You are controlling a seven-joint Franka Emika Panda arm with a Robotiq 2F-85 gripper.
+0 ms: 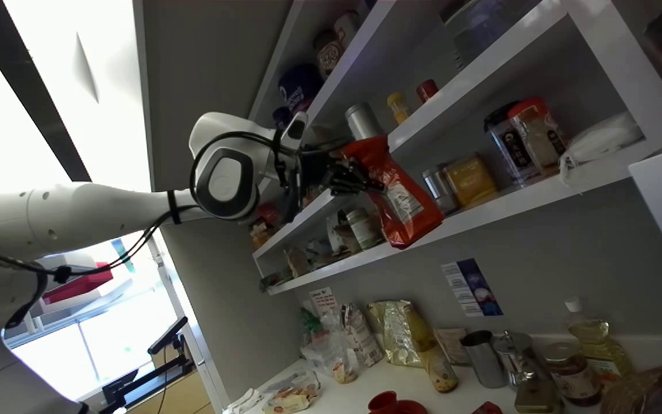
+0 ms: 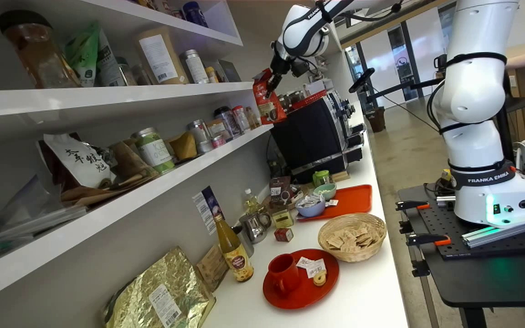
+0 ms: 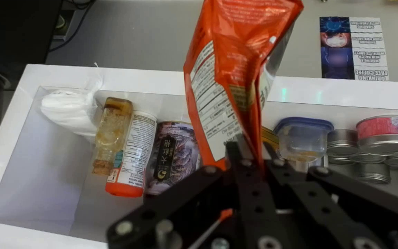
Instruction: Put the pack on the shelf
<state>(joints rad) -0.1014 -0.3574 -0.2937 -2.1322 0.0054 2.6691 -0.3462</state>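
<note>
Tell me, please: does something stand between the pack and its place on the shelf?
Nothing visible stands between the pack and the front edge of the shelf. Farther in, the canister, which the pack partly hides in the wrist view, and the yellow box may limit how deep the pack fits.

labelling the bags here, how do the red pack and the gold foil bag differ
The red pack is pinched in the gripper; the gold foil bag rests on the counter. The red pack is mostly red; the gold foil bag is crinkled gold. Both are shiny and carry print on white.
</note>
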